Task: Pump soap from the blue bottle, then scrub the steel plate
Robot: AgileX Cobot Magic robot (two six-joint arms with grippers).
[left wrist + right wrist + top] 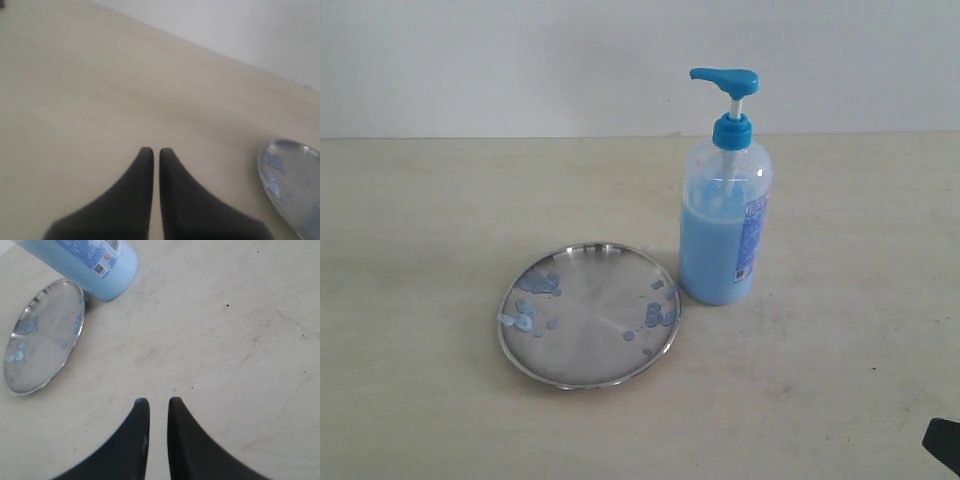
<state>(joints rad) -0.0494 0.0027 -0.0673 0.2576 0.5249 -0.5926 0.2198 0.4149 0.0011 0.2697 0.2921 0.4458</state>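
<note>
Blue bottle [725,215] stands upright on the worktop [840,340], long axis vertical. Its pump head [725,78] is at the very top, spout aimed toward the left of the exterior view. Steel plate [588,315] lies flat just beside the bottle's base, to its left and nearer the camera. I can't tell whether rim and base touch. Soap [712,250] fills roughly the lower two thirds of the bottle, and blue droplets [658,315] already sit on the plate.

Right end effector [155,401]: fingers drawn in to a narrow slit, nothing between them, low over bare worktop. Bottle [95,262] and plate [42,337] both lie ahead of it, off to one side.

Left end effector [156,150]: fingers almost together, empty. Only the plate's edge [292,185] shows in its view, no bottle.

My read: the right arm is on the bottle's side, the left is nearer the plate. The pump press has to come down along the vertical axis onto the head, so the right needs to climb well above where it sits. Pushing off-axis risks tipping the bottle.
</note>
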